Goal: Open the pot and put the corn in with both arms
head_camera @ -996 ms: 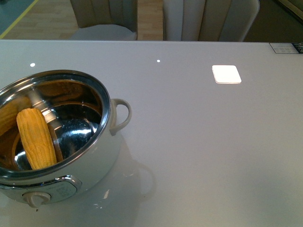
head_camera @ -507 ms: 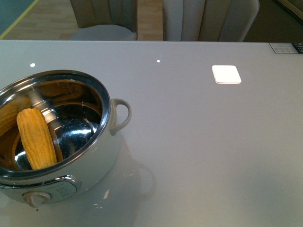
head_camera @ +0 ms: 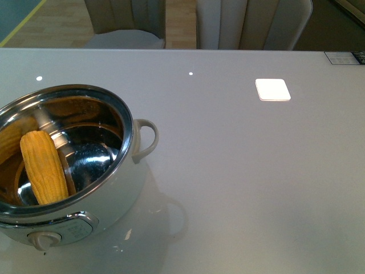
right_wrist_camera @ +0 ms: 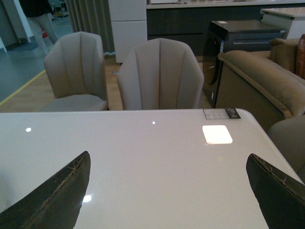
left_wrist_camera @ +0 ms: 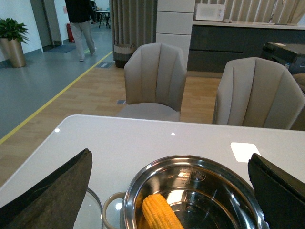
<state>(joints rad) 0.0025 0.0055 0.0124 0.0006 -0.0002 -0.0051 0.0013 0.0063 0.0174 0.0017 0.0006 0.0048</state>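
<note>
The pot (head_camera: 68, 171) stands lidless at the near left of the white table (head_camera: 256, 182), its loop handle (head_camera: 147, 138) pointing right and its beige knob (head_camera: 44, 240) facing the robot. The corn (head_camera: 43, 166) lies inside the steel bowl, leaning against the left wall. The left gripper (left_wrist_camera: 169, 191) is spread wide above the pot, holding nothing. The right gripper (right_wrist_camera: 167, 191) is spread wide over bare table, empty.

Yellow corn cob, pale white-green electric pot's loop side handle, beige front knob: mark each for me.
yellow corn cob (head_camera: 43, 166), front view, middle of the cob, inside the steel bowl
loop side handle (head_camera: 149, 137), front view, outer curve of the loop
beige front knob (head_camera: 44, 240), front view, face of the knob
</note>
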